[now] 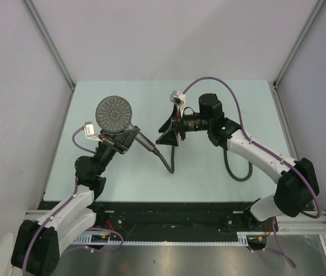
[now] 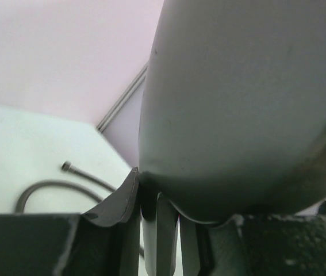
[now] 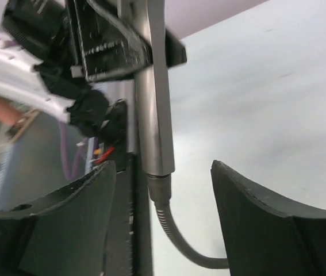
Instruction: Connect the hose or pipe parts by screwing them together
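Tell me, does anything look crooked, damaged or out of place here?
Nothing stands out. The dark grey flexible hose leaves the straight handle of the dark grey round-faced shower head in line with it, and nothing looks damaged.

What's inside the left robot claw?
The shower head, pinched by its handle in the left gripper. The part of the handle it squeezes is hidden.

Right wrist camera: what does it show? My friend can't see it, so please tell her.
A grey shower handle stands between the two open black fingers of the right gripper, touching neither. A bendy hose curves out of its lower end, and the left gripper clamps it higher up, with the pale table behind.
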